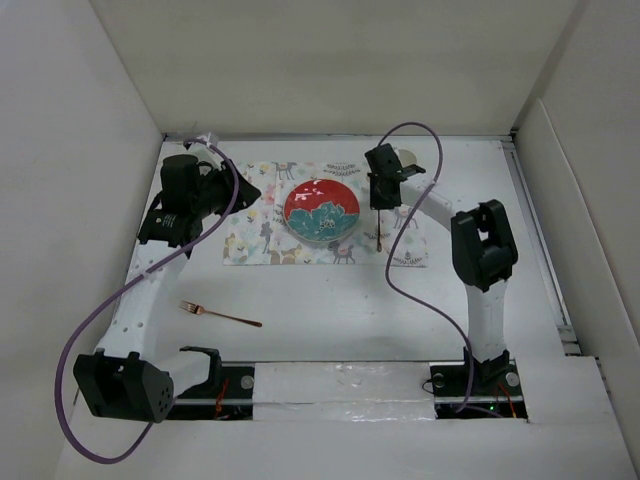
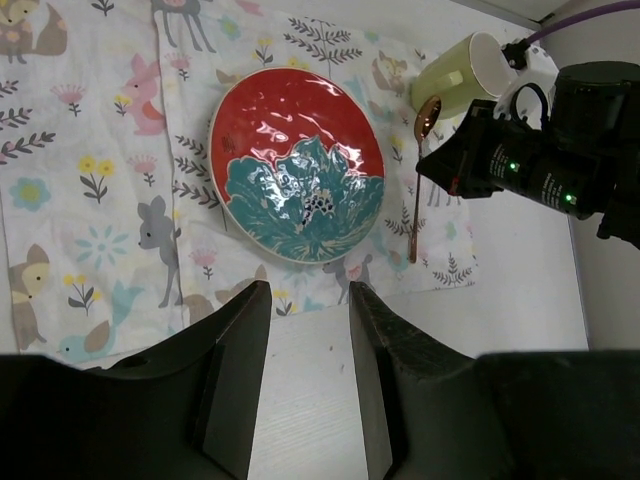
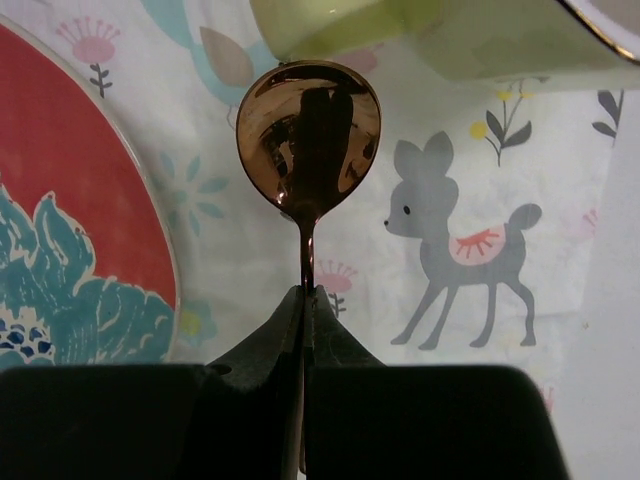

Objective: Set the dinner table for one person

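On the white dinner table [image 1: 340, 320] lies a deer-print placemat [image 1: 250, 245] with a red and teal plate [image 1: 321, 211] on its middle. My right gripper [image 3: 308, 292] is shut on the handle of a copper spoon [image 3: 308, 135]. The spoon [image 1: 379, 235] runs just right of the plate [image 2: 297, 165], with its bowl pointing toward a green mug [image 2: 465, 70]. Whether the spoon touches the mat, I cannot tell. My left gripper [image 2: 308, 295] hovers open by the placemat's left part, nothing between its fingers. A copper fork [image 1: 220, 315] lies on the bare table, front left.
The mug [image 1: 405, 158] stands upright at the placemat's far right corner, close behind the right gripper [image 1: 380, 195]. White walls border the table on three sides. A purple cable loops over each arm.
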Available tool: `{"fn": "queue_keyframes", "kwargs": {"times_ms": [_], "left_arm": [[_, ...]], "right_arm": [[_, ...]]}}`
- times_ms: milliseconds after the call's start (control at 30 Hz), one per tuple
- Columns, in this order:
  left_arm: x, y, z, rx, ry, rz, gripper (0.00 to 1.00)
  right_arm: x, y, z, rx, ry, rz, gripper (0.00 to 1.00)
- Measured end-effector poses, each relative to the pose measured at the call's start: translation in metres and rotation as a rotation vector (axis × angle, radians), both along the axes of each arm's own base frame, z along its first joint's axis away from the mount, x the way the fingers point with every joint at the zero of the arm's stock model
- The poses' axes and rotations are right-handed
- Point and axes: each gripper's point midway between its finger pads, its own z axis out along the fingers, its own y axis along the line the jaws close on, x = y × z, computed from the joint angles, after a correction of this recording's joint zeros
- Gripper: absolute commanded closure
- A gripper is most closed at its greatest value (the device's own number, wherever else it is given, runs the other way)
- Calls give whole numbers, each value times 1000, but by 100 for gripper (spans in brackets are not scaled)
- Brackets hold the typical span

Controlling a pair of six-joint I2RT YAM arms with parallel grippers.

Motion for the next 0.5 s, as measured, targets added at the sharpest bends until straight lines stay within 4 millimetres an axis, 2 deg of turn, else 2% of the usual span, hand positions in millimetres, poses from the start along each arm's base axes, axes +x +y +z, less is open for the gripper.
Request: {"fn": "queue_keyframes", "kwargs": {"times_ms": [167, 467, 500], "left_arm": [[0, 0, -5, 2, 12, 0, 66], [0, 1, -8, 4, 20, 5, 66], [0, 1, -8, 5, 20, 6, 66]], "right_arm": [[12, 8, -10, 3, 11, 11, 100], [19, 8, -24, -6, 41, 11, 100], [20, 9, -26, -6, 42, 10, 95]]}}
